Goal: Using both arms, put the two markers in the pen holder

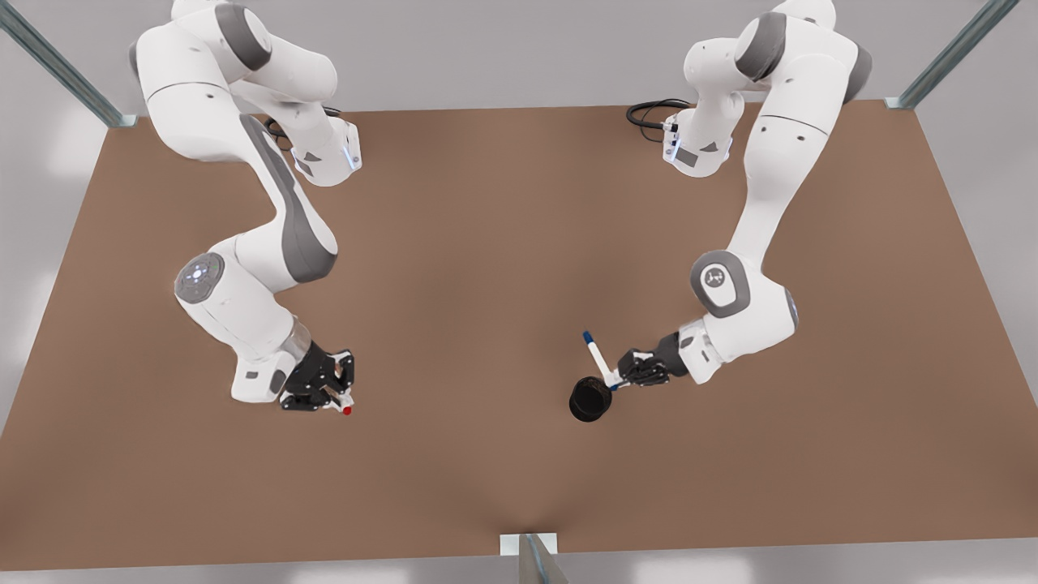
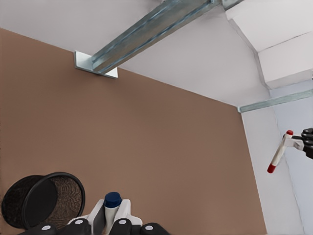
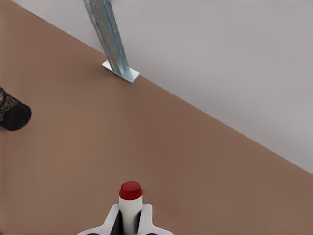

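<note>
The blue-capped marker (image 1: pixel 596 355) stands tilted over the black pen holder (image 1: pixel 589 399), its lower end near the rim. My left gripper (image 1: pixel 616 380), on the front view's right, is shut on its lower part. In the left wrist view the blue cap (image 2: pixel 112 200) sticks up between the fingers of my left gripper (image 2: pixel 112 221), next to the pen holder (image 2: pixel 44 200). My right gripper (image 1: pixel 339 403), on the front view's left, is held well above the table and is shut on the red-capped marker (image 1: pixel 346 410). The right wrist view shows that marker (image 3: pixel 130 201) in my right gripper (image 3: pixel 130 223).
The brown table (image 1: pixel 486 243) spreads wide between the two arms. Metal frame posts (image 1: pixel 531 556) stand at its edges and corners. A black cable (image 1: pixel 649 113) lies at the far side by one arm's base. The pen holder (image 3: pixel 12 112) lies far from the red marker.
</note>
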